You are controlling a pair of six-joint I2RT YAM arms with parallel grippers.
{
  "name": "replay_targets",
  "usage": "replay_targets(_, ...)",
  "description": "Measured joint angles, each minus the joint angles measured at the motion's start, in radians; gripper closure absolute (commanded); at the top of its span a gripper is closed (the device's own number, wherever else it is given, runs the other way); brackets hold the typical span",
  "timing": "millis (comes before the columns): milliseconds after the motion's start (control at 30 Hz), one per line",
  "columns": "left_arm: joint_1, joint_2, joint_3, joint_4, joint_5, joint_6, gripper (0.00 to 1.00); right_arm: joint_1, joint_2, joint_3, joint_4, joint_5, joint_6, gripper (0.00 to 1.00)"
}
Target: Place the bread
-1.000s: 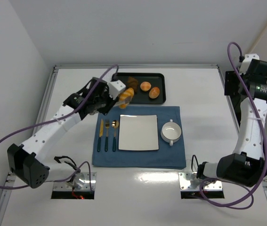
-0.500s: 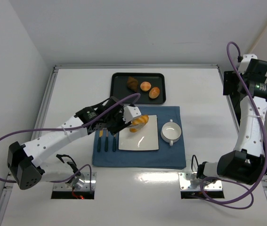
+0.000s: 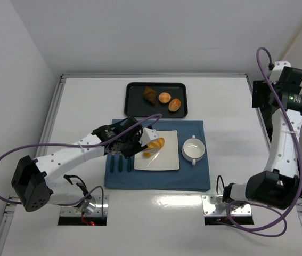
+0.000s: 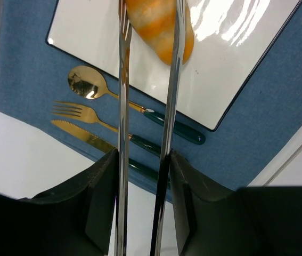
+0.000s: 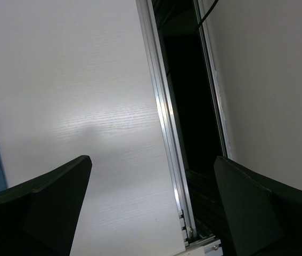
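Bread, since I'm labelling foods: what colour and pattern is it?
Golden-orange with paler cross bands; the bread shows best in the left wrist view.

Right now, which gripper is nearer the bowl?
Left. The left gripper holds the bread over the plate, beside the bowl; the right gripper is off by the table's right edge.

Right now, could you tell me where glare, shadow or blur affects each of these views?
Left wrist: white glare streaks on the plate beside the bread, and dark, soft fingers at the bottom. Top: one pale reflection on the plate, lighting otherwise even. Right wrist: fingers dark and unfocused, a faint shadow on the table.
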Motion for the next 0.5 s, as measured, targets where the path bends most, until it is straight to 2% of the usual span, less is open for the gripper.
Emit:
replay_targets(33,0.0,0.002,-0.007,0.001,0.0,-0.001,0.89,0.0,0.0,0.0,0.0,0.0,0.0,0.0)
replay_targets(133,0.0,0.005,-0.018,0.002,0.0,-0.005,0.8,0.0,0.0,0.0,0.0,0.0,0.0,0.0)
replay_targets(367,0.0,0.006,-0.019,0.005,0.004,-0.016,0.66,0.0,0.0,0.0,0.0,0.0,0.0,0.0)
replay_targets(433,0.0,0.006,-0.019,0.005,0.005,-0.017,0.58,0.0,0.0,0.0,0.0,0.0,0.0,0.0)
replay_targets(500,0.0,0.006,-0.019,0.006,0.007,-0.021,0.56,0.0,0.0,0.0,0.0,0.0,0.0,0.0)
